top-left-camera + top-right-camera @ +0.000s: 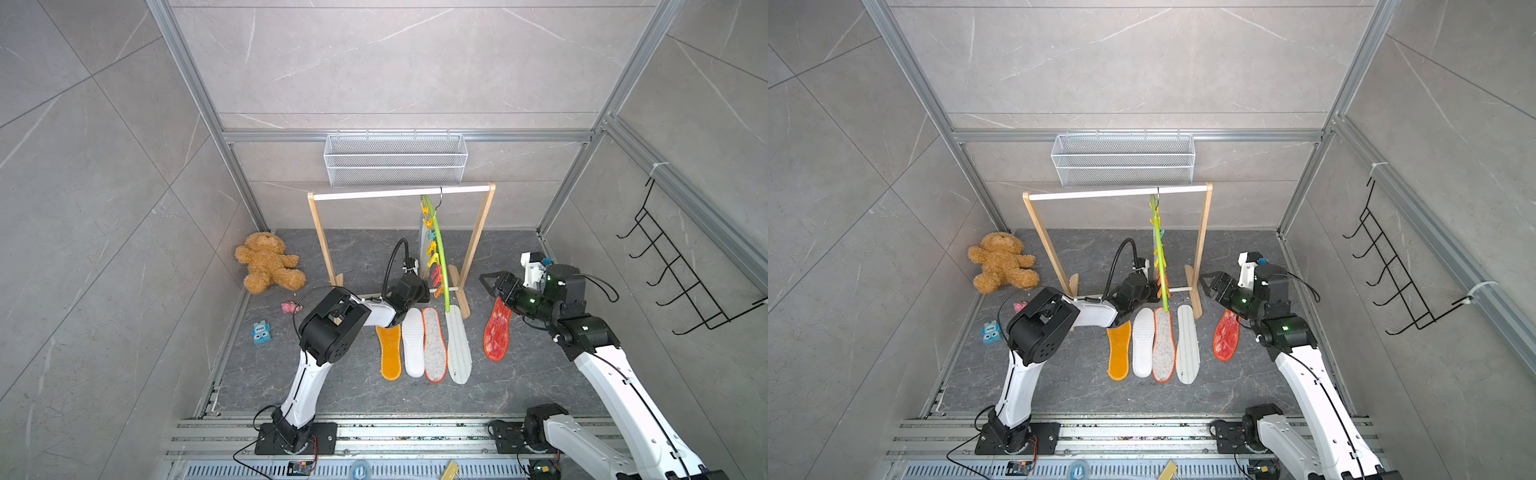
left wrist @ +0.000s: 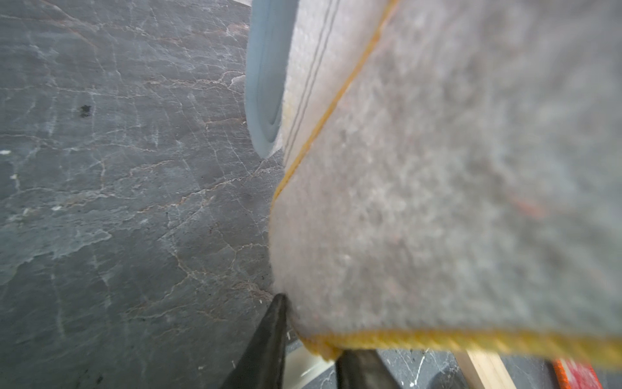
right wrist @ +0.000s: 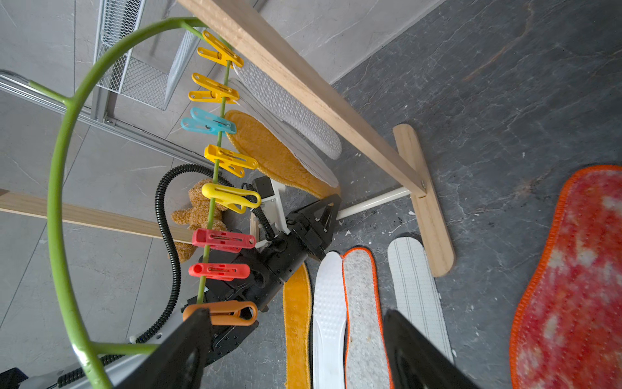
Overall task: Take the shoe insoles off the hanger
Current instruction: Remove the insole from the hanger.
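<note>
Left wrist view: felt insole (image 2: 454, 202) out of focus, cut by two frame edges, covering one fingertip of the left gripper (image 2: 309, 325) (grip on its yellow rim not confirmable). In both top views: left arm's wrist (image 1: 374, 311) hides the far end of the orange-yellow insole (image 1: 390, 353); right gripper (image 1: 490, 286) overlies the far end of the red mesh insole (image 1: 496, 332); insoles (image 1: 424, 245) on the hanger (image 1: 441, 257) edge-on, indistinguishable.

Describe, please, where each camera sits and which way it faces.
Top views: overhead, looking down on the lime-green plastic hanger and wooden rack; both arms show.
Left wrist: low, facing a yellow-rimmed grey felt insole; left gripper shows.
Right wrist: beside the rack, facing the hanger; open right gripper shows.
Shared: hanger, top and right wrist.
</note>
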Robot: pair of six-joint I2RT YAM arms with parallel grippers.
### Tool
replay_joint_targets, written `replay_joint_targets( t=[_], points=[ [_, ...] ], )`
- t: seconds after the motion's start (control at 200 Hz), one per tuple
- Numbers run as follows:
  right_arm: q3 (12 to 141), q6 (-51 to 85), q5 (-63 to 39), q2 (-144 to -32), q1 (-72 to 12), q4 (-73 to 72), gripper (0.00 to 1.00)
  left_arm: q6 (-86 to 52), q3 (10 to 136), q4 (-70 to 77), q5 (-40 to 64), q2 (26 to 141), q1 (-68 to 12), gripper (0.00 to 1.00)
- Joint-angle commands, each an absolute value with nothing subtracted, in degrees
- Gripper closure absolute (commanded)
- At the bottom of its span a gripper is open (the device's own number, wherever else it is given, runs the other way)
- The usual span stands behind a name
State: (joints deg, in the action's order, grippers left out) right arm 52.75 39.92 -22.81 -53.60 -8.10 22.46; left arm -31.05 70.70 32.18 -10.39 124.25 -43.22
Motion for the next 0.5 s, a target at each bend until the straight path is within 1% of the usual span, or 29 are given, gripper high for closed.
replay_joint_targets(
  t=[0.0, 0.13, 0.325, 0.414, 0.494],
  points=[
    [51.9, 40.8, -23.9, -53.0, -7.8, 20.7, 0.17, -30.1, 70.3, 34.1, -12.2, 122.4, -43.4, 0.79],
    [51.6, 41.0, -23.9, -53.0, -7.8, 20.6, 0.17, -29.4, 68.5, 34.5, -13.2, 120.5, -43.3, 0.88],
    [51.1, 42.5, -25.2, -53.4, -7.8, 18.7, 0.18, -28.6, 66.1, 34.7, -14.4, 117.7, -42.9, 0.97],
    [50.8, 43.5, -26.1, -54.0, -7.8, 17.1, 0.18, -28.9, 64.8, 35.1, -14.7, 116.4, -42.5, 1.00],
    [50.4, 44.9, -26.9, -54.5, -7.8, 15.5, 0.18, -29.0, 63.7, 35.2, -15.0, 115.3, -42.1, 1.00]
  ],
)
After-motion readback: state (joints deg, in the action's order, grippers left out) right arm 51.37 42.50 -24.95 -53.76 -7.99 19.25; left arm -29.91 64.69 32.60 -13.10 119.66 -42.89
